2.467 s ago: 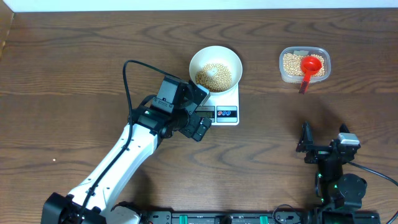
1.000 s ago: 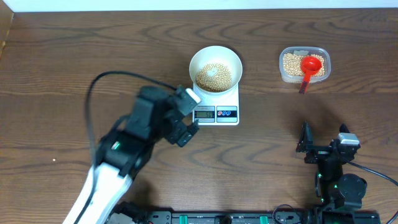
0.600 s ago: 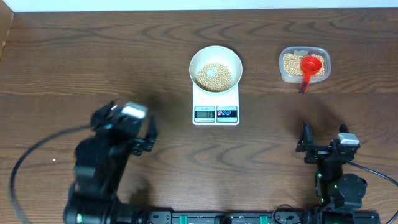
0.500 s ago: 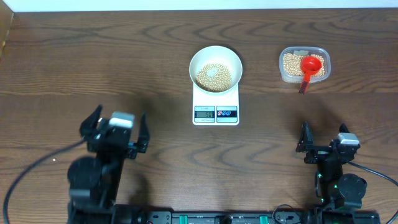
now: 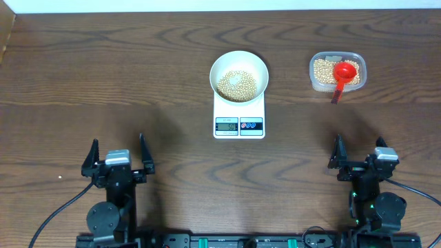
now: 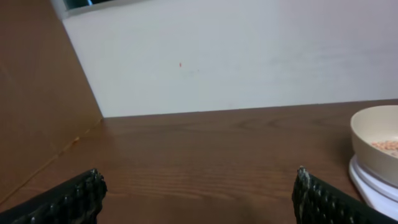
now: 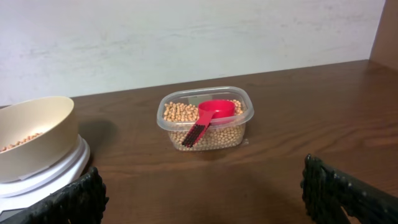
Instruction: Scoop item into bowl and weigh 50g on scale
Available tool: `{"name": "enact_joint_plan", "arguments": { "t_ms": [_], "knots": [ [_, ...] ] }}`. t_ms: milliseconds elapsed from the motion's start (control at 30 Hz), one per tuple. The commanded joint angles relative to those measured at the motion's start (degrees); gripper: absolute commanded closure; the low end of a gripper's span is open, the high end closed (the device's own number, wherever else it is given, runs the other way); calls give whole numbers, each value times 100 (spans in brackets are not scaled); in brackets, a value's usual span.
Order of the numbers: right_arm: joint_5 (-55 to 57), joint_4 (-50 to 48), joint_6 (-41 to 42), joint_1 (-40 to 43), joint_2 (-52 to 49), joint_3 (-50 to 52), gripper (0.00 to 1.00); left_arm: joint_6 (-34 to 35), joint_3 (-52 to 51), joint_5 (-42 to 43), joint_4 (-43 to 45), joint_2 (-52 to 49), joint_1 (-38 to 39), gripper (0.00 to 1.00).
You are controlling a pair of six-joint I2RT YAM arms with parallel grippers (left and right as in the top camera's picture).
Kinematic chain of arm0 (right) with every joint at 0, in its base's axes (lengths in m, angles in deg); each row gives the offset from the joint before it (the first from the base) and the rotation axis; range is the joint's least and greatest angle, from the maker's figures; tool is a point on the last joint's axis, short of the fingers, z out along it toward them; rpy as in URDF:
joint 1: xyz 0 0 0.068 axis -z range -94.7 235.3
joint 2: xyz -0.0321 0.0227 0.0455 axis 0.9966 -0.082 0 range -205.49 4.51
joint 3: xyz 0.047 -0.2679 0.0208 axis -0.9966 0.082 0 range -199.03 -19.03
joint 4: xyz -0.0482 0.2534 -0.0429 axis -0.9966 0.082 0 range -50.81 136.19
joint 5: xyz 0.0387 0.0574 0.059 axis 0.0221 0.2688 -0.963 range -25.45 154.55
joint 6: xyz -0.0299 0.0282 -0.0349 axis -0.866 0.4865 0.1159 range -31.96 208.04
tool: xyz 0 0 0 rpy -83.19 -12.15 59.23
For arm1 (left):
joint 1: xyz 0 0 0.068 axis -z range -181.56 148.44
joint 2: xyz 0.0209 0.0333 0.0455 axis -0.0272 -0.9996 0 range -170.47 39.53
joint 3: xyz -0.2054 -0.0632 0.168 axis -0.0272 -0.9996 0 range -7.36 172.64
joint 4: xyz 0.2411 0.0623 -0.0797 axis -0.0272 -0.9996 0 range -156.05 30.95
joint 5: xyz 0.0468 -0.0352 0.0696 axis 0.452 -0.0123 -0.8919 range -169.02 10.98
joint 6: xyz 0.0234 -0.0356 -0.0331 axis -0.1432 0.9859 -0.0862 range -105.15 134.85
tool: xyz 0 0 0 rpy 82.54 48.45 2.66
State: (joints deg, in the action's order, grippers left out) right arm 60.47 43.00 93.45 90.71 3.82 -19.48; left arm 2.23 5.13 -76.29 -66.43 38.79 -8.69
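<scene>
Left gripper [image 5: 118, 145]: fingers [image 6: 74, 199] spread wide with nothing between them, still moving at the near left edge of the table [image 5: 103, 76]. Its wrist view shows only bare wood between the fingers. Right gripper [image 5: 358, 148]: jaws also wide apart and empty, at the near right edge. Neither touches anything.

Bowl [image 5: 256, 63] is white and sits on the far half of the scale [image 5: 239, 114], mid-table, well apart from both grippers. Beans [image 5: 236, 84] cover its bottom in a shallow layer; the upper wall is bare. The scale's display [image 5: 226, 125] and its red and blue buttons face the near side, uncovered. Digits are too small for me to read.

Tub [image 5: 312, 74]: clear plastic, open-topped, far right, apart from the scale. It holds more beans, most of the way up the wall going by the right wrist view. Red scoop [image 5: 344, 71] lies in it on top of the beans, cup facing up, handle sticking out over the near rim. The cup has no beans in it.
</scene>
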Motion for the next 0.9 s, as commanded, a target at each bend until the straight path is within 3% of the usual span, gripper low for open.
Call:
{"name": "enact_joint_plan", "arguments": {
  "t_ms": [0, 200, 333, 633, 867],
  "knots": [
    [-13, 13, 31, -26, 39, 15, 1, 116, -129, -85, 85, 63, -35, 2],
    [-13, 13, 31, -26, 39, 13, 1, 114, -573, -85, 302, 63, -35, 2],
    [-13, 13, 31, -26, 39, 15, 1, 114, -1178, -85, 1023, 63, -35, 2],
    [-13, 13, 31, -26, 39, 13, 1, 81, -1226, -83, 332, 63, -50, 2],
    [-13, 13, 31, -26, 39, 13, 1, 96, -1226, -83, 334, 63, -50, 2]
  ]
}}
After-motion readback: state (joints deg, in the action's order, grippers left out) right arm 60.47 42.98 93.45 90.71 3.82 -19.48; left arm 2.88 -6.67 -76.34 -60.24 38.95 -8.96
